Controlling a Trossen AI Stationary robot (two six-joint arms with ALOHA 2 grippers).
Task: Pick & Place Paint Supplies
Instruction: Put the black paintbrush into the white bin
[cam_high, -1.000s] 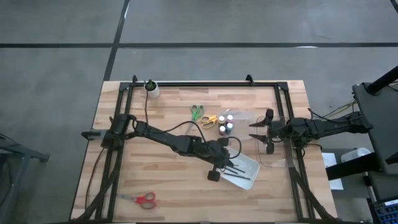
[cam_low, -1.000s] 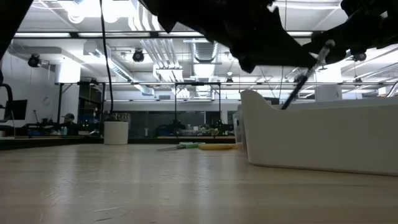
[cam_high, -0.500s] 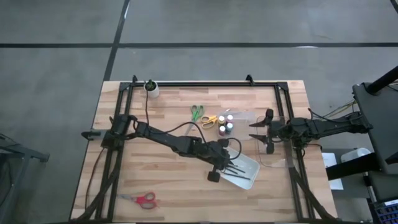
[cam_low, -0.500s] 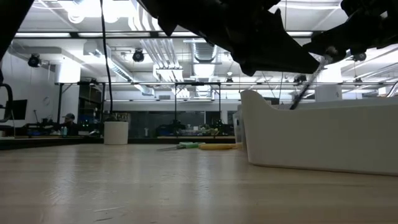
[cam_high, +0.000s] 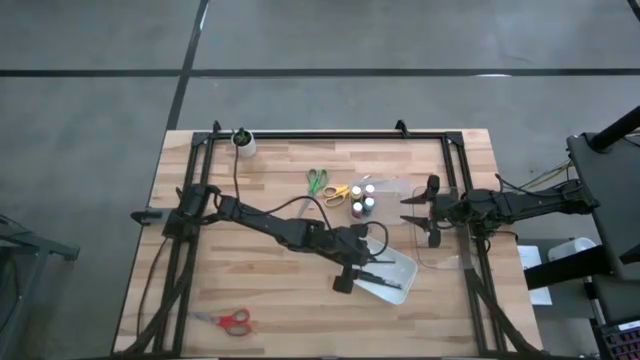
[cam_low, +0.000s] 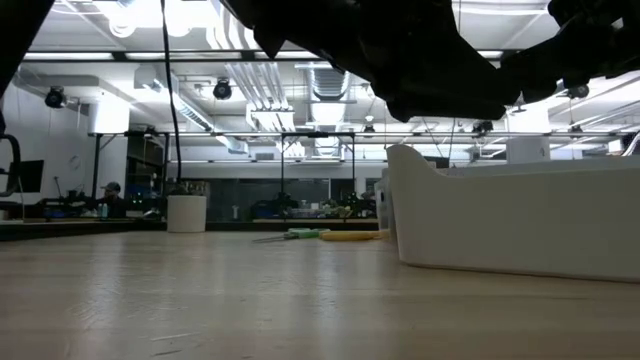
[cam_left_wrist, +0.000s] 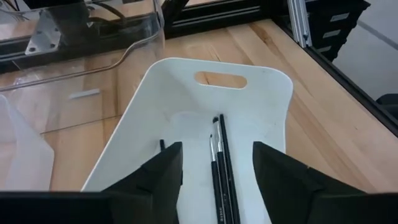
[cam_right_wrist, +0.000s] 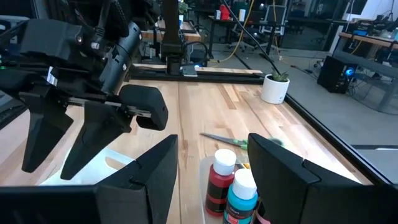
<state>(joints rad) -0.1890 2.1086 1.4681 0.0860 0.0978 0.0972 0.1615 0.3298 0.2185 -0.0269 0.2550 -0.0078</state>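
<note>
1. Left gripper (cam_high: 362, 272), seen from the high view, hangs over the white tray (cam_high: 404, 270) near the table's front right, fingers parted, nothing between them. The brushes (cam_high: 384, 278) lie in the tray as thin dark lines, partly under the gripper. A second ago a brush was still pinched there and stuck up at a slant; now it is let go.

2. Right gripper (cam_high: 418, 212) waits apart at the table's right side, jaws spread and empty, unmoved. The paint bottles (cam_high: 363, 198) stand just left of it, green scissors (cam_high: 316, 180) and yellow scissors (cam_high: 337, 193) beyond them, red scissors (cam_high: 229, 319) alone near the front left corner. A white cup (cam_high: 243, 142) sits at the back edge.

3. From the low view, the tray's wall hides the brushes completely; the slanting brush seen above the rim earlier is gone. The dark arm fills the top.

4. In the left wrist view, three brushes lie side by side on the tray floor between the open fingers (cam_left_wrist: 155, 177); their lower ends are cut off.

5. From the right wrist view, the red bottle (cam_right_wrist: 220, 183) and the teal bottle (cam_right_wrist: 241, 196) stand close ahead, partly cut off below.
</note>
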